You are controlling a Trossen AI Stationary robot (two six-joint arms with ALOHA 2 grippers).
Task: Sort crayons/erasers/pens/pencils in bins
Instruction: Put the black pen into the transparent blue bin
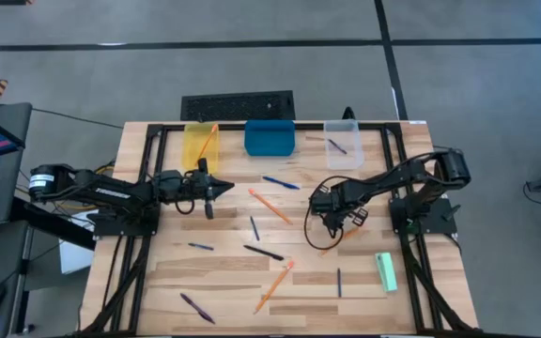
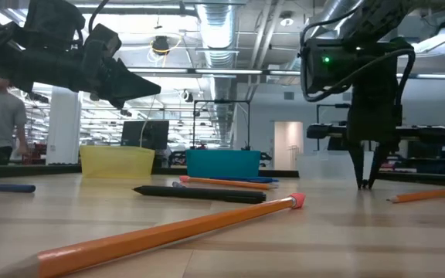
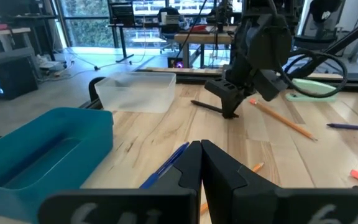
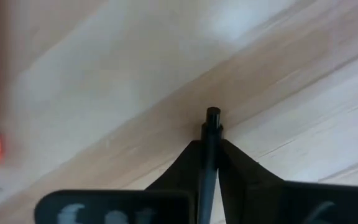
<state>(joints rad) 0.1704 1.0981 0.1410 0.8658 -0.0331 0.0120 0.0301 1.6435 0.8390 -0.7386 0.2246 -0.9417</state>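
Pinching pen [image 4: 211, 163], right end effector [image 4: 210, 155]

A pale wooden worktop [image 1: 224, 272] is carrying everything. Along its far edge three bins are sitting in a row: a yellow bin [image 1: 199, 142], a blue bin [image 1: 270, 137] and a clear bin [image 1: 343, 145]. Orange pencils are lying scattered across the middle, one [image 1: 270, 206] near the centre and another [image 1: 274, 286] closer to the near edge. Dark pens are lying among them, including a blue one [image 1: 280, 182] and a black one [image 1: 263, 252]. A mint-green eraser [image 1: 386, 272] is resting near the right edge.
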